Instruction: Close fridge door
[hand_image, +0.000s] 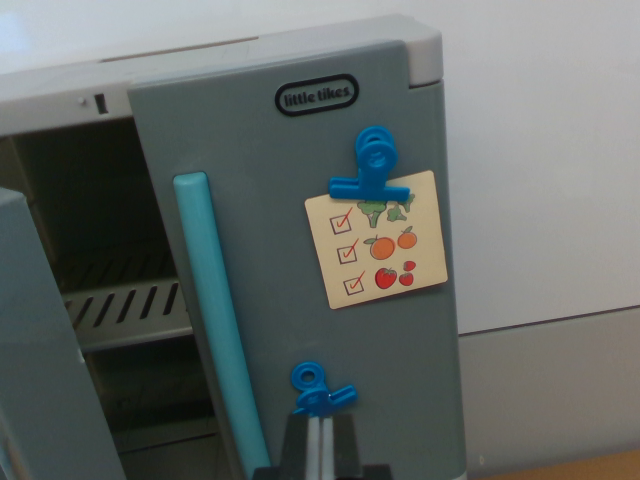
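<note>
A grey toy fridge (420, 45) fills the wrist view. Its left door (40, 350) stands swung open at the wrist view's left edge, showing the dark inside and a slotted shelf (120, 310). The right door (270, 170) lies flush against the body and carries a tall teal handle (215, 320). My gripper (318, 445) is at the bottom centre, close in front of the right door and just below a small blue clip (318, 390). Its two dark fingers stand together with nothing held between them.
A larger blue clip (370, 165) pins a picture checklist card (378, 240) to the right door. A white wall (550, 150) lies to the right of the fridge, with a grey skirting (560, 390) and a strip of wooden surface (590, 465) below.
</note>
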